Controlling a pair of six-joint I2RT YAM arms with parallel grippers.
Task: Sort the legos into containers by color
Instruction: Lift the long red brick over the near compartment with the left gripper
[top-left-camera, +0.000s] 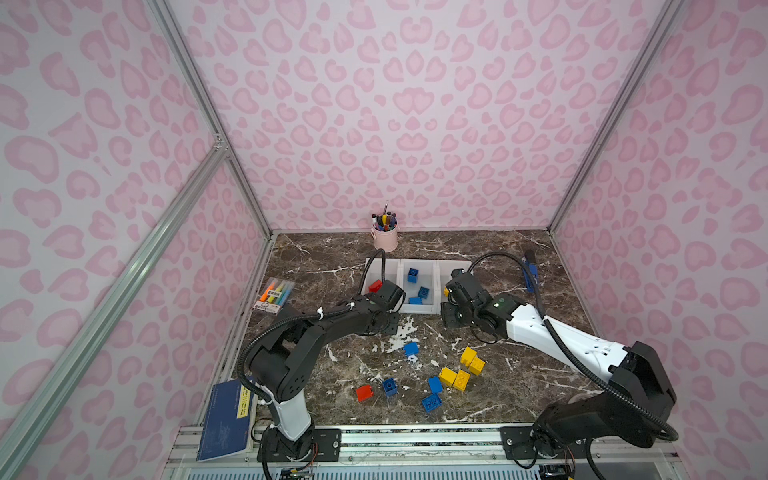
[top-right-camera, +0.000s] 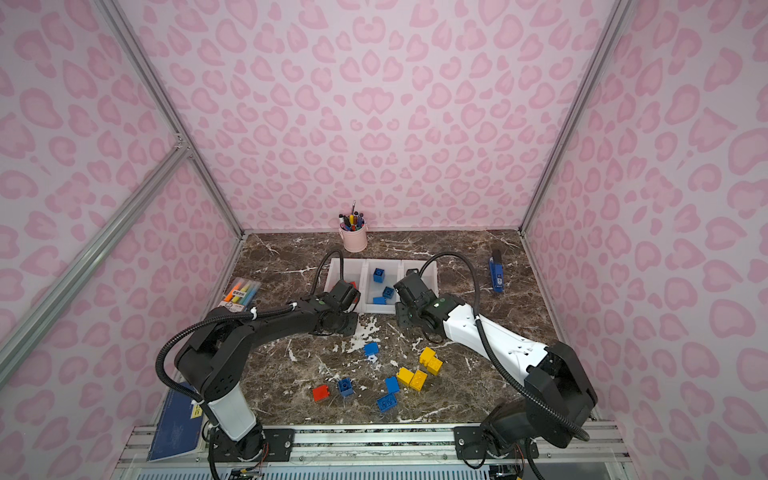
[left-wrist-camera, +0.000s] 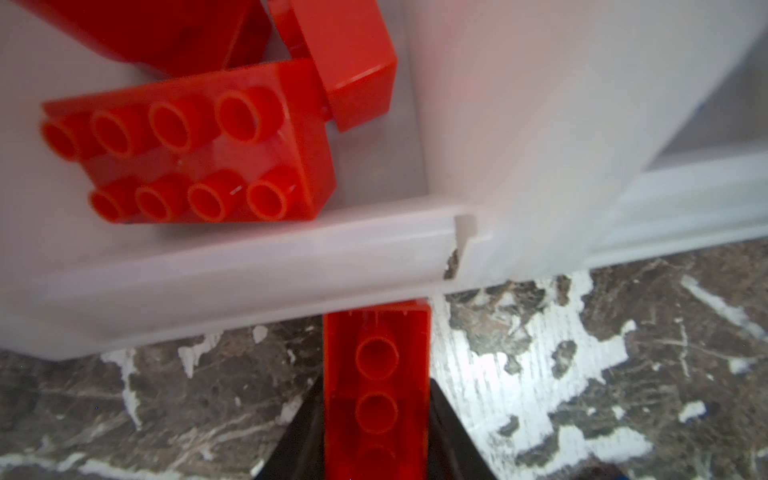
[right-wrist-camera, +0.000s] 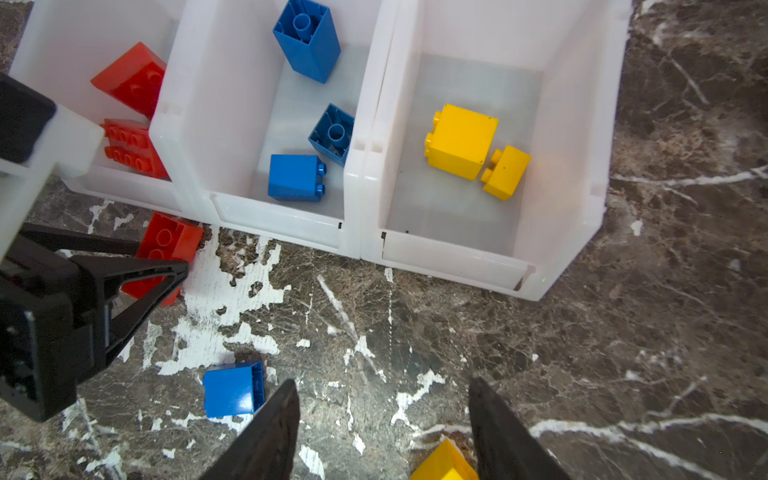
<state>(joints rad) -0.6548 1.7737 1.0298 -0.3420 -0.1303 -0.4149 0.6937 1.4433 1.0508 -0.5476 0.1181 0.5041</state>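
Note:
Three white containers (top-left-camera: 415, 308) stand in a row. In the right wrist view the left one (right-wrist-camera: 62, 50) holds red legos (right-wrist-camera: 133, 79), the middle one (right-wrist-camera: 278, 218) three blue (right-wrist-camera: 296, 178), the right one (right-wrist-camera: 449, 257) two yellow (right-wrist-camera: 461, 141). My left gripper (left-wrist-camera: 376, 386) is shut on a red lego (left-wrist-camera: 376, 357), low in front of the left container's lip (left-wrist-camera: 249, 257). My right gripper (right-wrist-camera: 383, 384) hangs open over bare table in front of the right container. Loose blue (top-left-camera: 410, 350), yellow (top-left-camera: 468, 356) and red (top-left-camera: 364, 392) legos lie nearer the front.
A pink pen cup (top-left-camera: 384, 239) stands at the back wall. A highlighter pack (top-left-camera: 276, 293) lies at the left, a blue stapler-like tool (top-left-camera: 530, 274) at the right, a blue book (top-left-camera: 226, 419) at the front left corner.

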